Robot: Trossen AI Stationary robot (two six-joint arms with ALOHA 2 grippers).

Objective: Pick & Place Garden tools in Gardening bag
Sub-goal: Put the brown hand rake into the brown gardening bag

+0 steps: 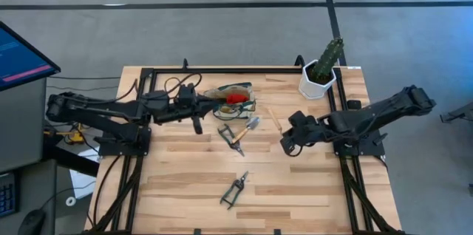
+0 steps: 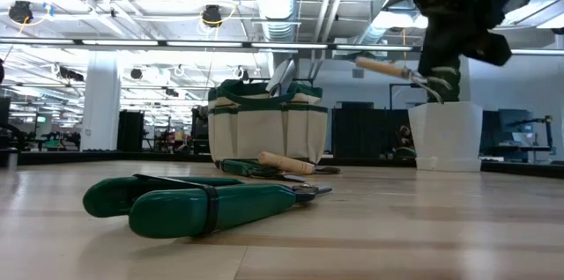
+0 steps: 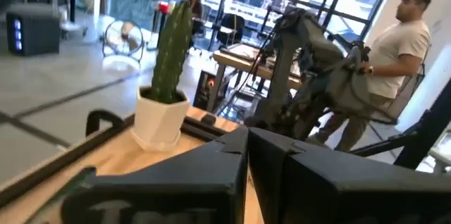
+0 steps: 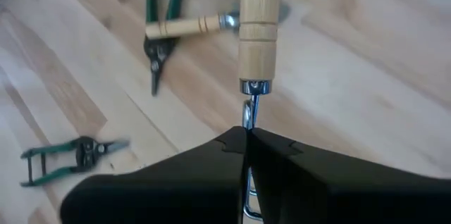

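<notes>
The cream and green gardening bag stands at the table's far middle, with a red-headed tool in it. My left gripper is shut and holds nothing that shows, up in the air just left of the bag. My right gripper is shut on the thin wooden-handled tool, lifted right of the bag. A wooden-handled trowel and green-handled shears lie together on the table in front of the bag. A second pair of shears lies nearer the front edge. My right gripper pinches the tool's thin metal shank between its two fingers, just behind the wooden handle. The fingers lie along the tool, and the handle sticks out past the fingertips. The tool is lifted clear of the table, roughly level, tipped slightly.
A white pot with a green cactus stands at the far right corner, close behind my right arm. A person stands beyond the table's right side. A monitor sits off the left edge. Bare wood lies at the near left and right.
</notes>
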